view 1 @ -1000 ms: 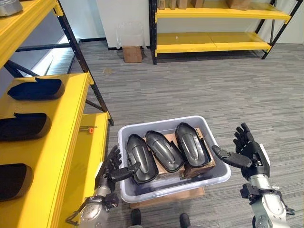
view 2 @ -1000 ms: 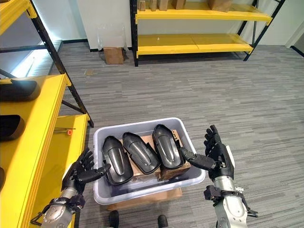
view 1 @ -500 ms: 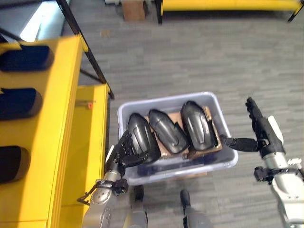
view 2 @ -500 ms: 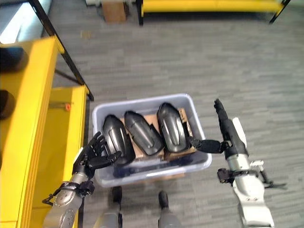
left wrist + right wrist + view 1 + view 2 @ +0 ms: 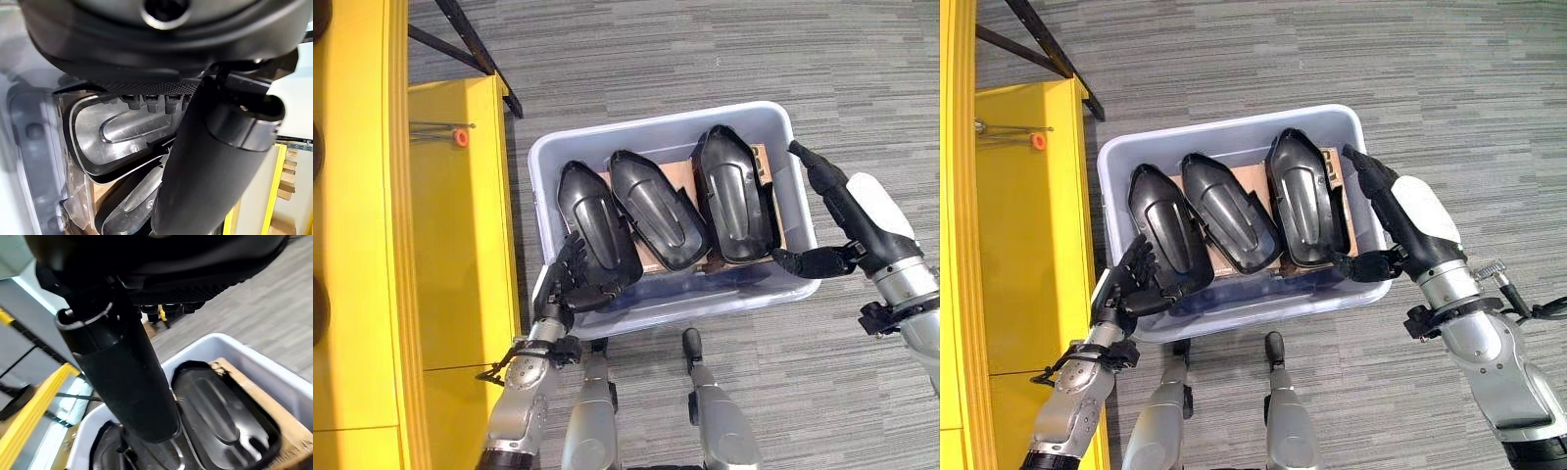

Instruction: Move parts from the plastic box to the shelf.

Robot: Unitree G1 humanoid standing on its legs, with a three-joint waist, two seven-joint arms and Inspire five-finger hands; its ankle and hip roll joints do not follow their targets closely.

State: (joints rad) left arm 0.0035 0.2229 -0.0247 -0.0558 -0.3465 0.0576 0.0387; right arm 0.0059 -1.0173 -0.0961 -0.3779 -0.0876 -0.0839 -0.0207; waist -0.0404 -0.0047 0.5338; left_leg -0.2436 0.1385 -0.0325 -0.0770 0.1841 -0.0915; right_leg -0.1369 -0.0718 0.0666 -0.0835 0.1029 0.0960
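Observation:
A grey plastic box [image 5: 656, 122] stands on a cardboard box and holds three black shell-shaped parts side by side on cardboard: left part [image 5: 597, 220], middle part [image 5: 656, 206], right part [image 5: 736, 191]. My left hand [image 5: 566, 284] is at the box's near-left corner, fingers relaxed over the rim and the thumb reaching toward the left part [image 5: 112, 142]. My right hand [image 5: 862, 220] lies along the outside of the box's right wall with straight fingers; its thumb points in at the near-right rim, beside the right part [image 5: 220, 416]. Both hands hold nothing.
A yellow shelf [image 5: 460, 245] runs along the left of the box, its lower board carrying a small orange-tipped item [image 5: 461, 137]. Dark parts [image 5: 318, 304] lie on the higher yellow board at the far left. Grey carpet surrounds the box.
The camera has tilted down, so the box now sits higher in view. My right hand has come in against the box's right wall. My left hand stays at the near-left corner.

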